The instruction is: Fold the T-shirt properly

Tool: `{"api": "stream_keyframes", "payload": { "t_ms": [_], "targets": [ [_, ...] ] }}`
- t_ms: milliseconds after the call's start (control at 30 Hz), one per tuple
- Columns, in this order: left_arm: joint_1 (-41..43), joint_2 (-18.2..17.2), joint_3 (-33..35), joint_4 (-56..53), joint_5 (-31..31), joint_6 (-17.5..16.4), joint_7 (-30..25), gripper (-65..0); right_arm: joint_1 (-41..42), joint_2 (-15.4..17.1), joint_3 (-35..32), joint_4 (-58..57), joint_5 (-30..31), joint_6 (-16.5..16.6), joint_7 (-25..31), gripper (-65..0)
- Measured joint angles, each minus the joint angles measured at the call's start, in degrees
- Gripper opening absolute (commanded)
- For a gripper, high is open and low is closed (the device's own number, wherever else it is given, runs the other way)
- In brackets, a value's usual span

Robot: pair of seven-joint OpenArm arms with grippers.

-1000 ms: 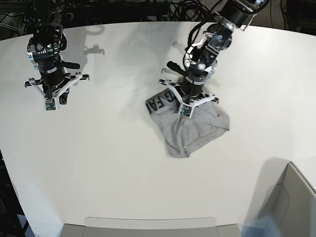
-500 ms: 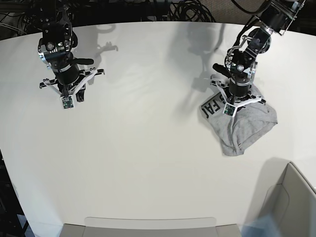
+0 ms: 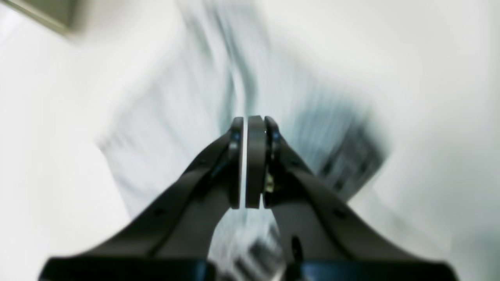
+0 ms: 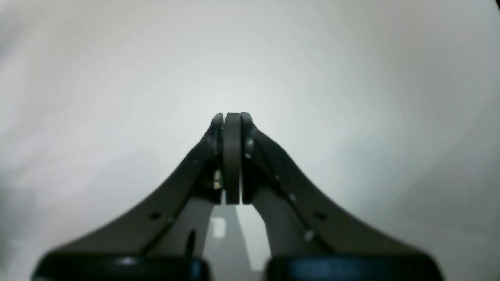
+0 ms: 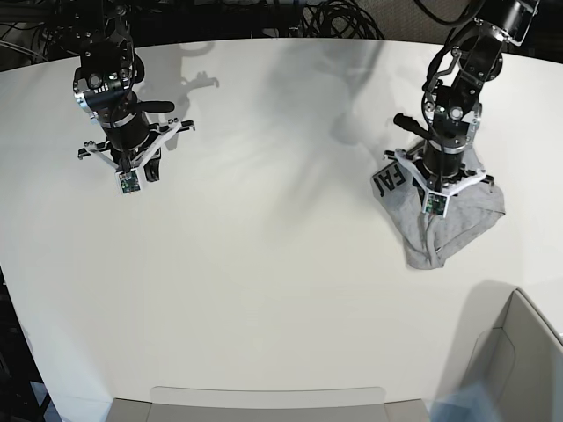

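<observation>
The grey T-shirt (image 5: 459,225) lies as a small folded bundle at the right of the white table (image 5: 264,272), black lettering (image 5: 388,181) showing on its left edge. My left gripper (image 5: 438,176) slants down toward the bundle's top. In the left wrist view its pads (image 3: 256,156) are pressed almost together, left gripper (image 3: 250,119) shut on nothing above the T-shirt (image 3: 164,117), which is motion-blurred beneath. My right gripper (image 5: 123,160) hovers over bare table at the far left, shut with nothing in it, as the right wrist view confirms for the right gripper (image 4: 231,115).
A grey bin (image 5: 519,352) stands at the lower right corner, close to the shirt. A pale tray edge (image 5: 264,397) runs along the front. Black cables (image 5: 334,18) lie beyond the table's far edge.
My left gripper has swept right across the table, and the folded T-shirt has slid with it from the centre to the right side. The right arm drifted slightly right.
</observation>
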Motion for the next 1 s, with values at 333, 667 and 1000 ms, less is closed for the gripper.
{"api": "stream_keyframes", "payload": {
  "t_ms": [333, 667, 1000],
  "targets": [
    [14.6, 11.5, -14.0, 11.4, 0.3, 0.0, 0.2, -63.2, -5.9, 0.7, -2.4, 1.8, -0.6, -0.4, 0.3, -65.0],
    [33.1, 12.7, -18.5, 12.3, 0.6, 0.7, -1.1, -63.2, -18.9, 0.3, -6.4, 1.9, 0.0, -0.2, 0.6, -65.0],
    [48.6, 14.3, -25.3, 12.5, 0.6, 0.7, -5.6, -63.3, -31.6, 0.6, -6.5, 2.0, 0.1, -0.5, 6.0, -65.0]
  ]
}}
